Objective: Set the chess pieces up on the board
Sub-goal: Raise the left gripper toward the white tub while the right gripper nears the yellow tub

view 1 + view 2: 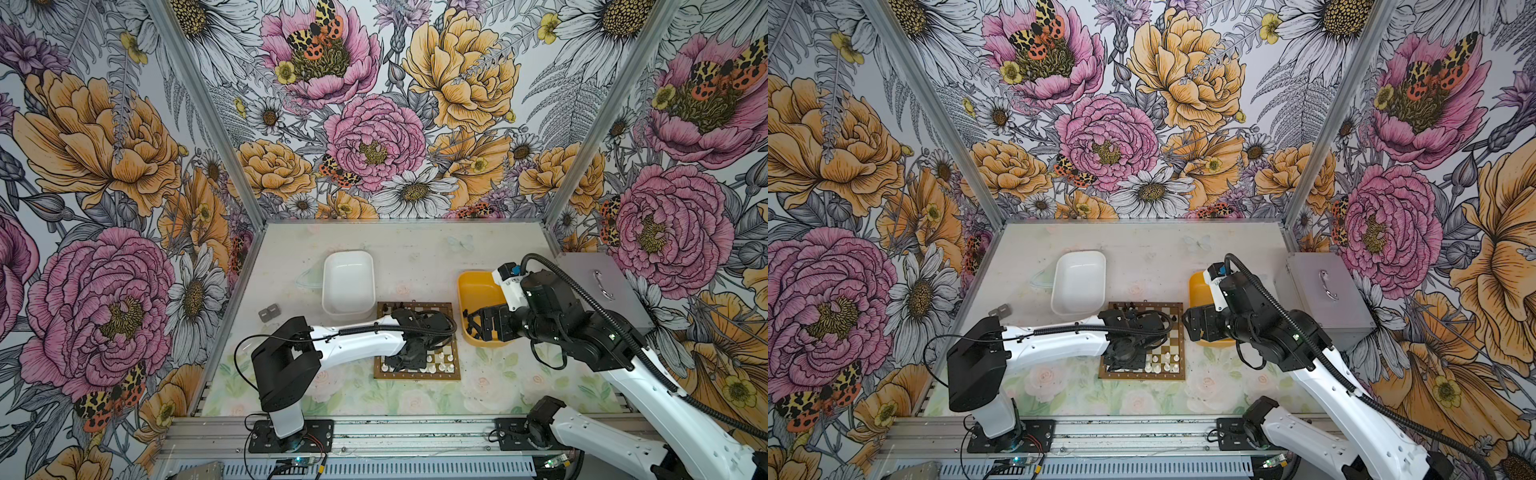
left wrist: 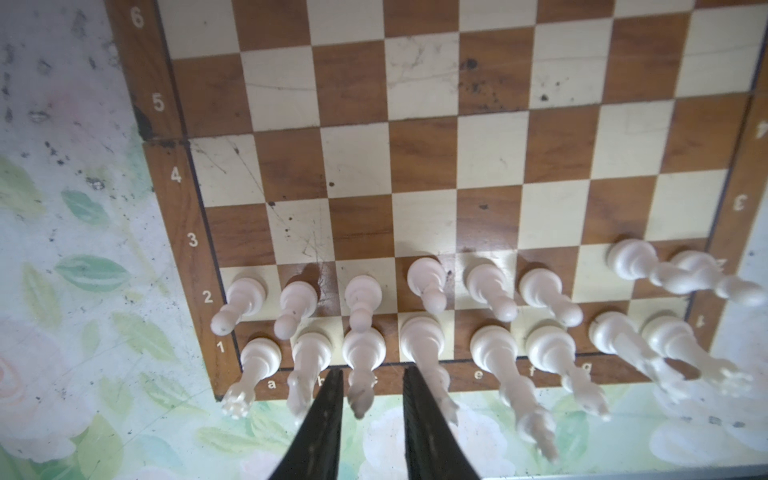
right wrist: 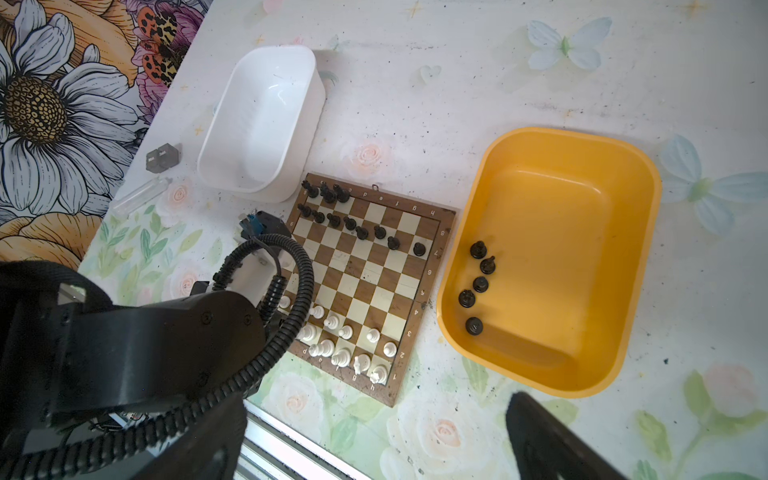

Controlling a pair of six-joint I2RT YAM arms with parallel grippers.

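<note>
Left gripper (image 2: 372, 370) stands over the near-left edge of the board (image 2: 166, 195), jaws a little apart either side of the white piece on c1 (image 2: 363, 347), a sliver of gap showing each side, so nothing looks clamped. Right gripper (image 1: 474, 325) hangs wide apart and empty above the yellow tray (image 3: 561, 131). White looks finished: sixteen white pieces (image 2: 422, 336) fill ranks one and two, and the white tray (image 3: 266, 124) is bare. Black has eight pawns (image 3: 350, 223) and three back-rank pieces (image 3: 328, 193) placed; five black pieces (image 3: 480, 284) sit in the yellow tray, so those, I judge, are what is left. Left arm (image 1: 357, 336) reaches low across the board, wrist bent down; right arm (image 1: 582, 328) stretches level toward the tray
</note>
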